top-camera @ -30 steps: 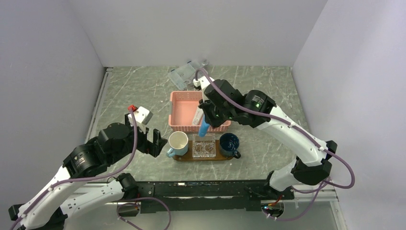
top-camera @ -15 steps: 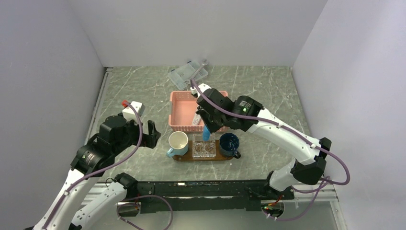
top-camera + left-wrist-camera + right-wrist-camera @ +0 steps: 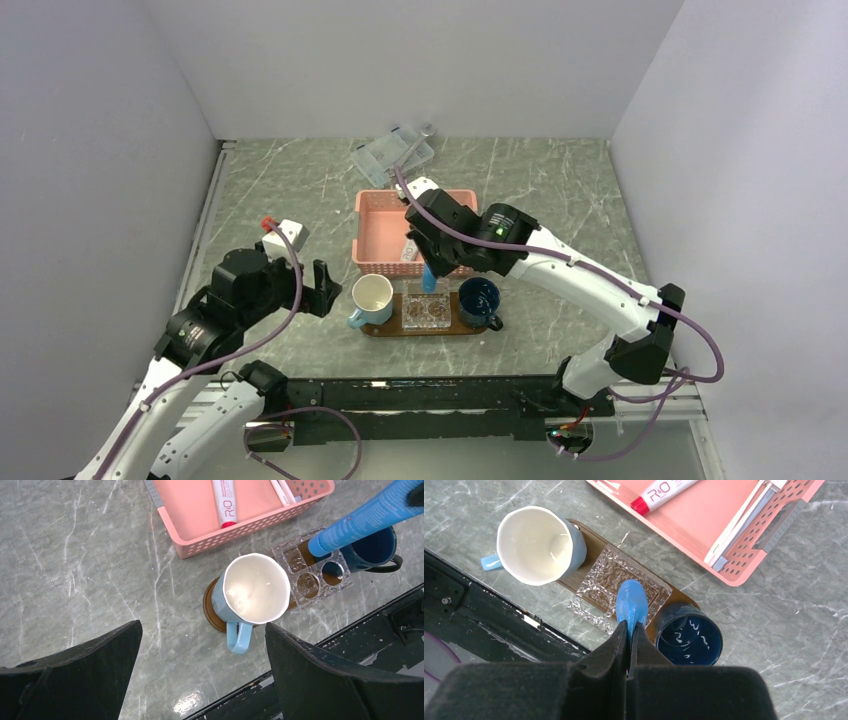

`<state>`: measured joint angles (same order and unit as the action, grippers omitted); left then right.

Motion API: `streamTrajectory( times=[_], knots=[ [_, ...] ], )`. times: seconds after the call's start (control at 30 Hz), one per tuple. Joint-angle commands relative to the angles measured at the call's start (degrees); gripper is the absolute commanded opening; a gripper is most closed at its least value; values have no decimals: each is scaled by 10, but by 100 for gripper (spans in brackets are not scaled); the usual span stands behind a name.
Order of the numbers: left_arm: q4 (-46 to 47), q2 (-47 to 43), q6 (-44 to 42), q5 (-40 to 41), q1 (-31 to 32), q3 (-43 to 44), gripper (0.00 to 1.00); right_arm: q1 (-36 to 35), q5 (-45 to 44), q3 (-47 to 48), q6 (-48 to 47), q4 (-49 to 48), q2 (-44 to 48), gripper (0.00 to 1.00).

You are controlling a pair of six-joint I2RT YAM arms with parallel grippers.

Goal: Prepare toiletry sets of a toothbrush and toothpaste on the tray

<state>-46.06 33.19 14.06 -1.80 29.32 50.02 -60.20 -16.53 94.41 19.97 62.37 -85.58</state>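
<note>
My right gripper is shut on the flat end of a bright blue toothpaste tube. The tube hangs cap down over a clear slotted holder on the dark-brown tray. A slim white toothbrush lies in the pink basket. My left gripper stands open over bare table, left of the tray, holding nothing.
On the tray, a light-blue mug stands left of the holder and a dark-blue mug right of it. A white tube with a red cap lies in the basket. A clear plastic box sits at the back.
The right arm has carried the blue tube from over the basket's front edge down toward the holder on the tray. The left arm has moved only a little, still open.
</note>
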Motion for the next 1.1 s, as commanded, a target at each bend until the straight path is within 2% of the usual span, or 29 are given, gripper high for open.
streamTrajectory(
  times=[0.0, 0.6, 1.07],
  knots=[
    [40, -11, -12, -22, -3, -7, 99, -3, -24, -3, 9, -35, -1, 0],
    [52, -29, -11, -26, -3, -28, 99, -4, -32, -45, 15, -51, -9, 0],
    [57, -30, -9, -28, -3, -34, 99, -11, -38, -132, 39, -117, 36, 0]
  ],
)
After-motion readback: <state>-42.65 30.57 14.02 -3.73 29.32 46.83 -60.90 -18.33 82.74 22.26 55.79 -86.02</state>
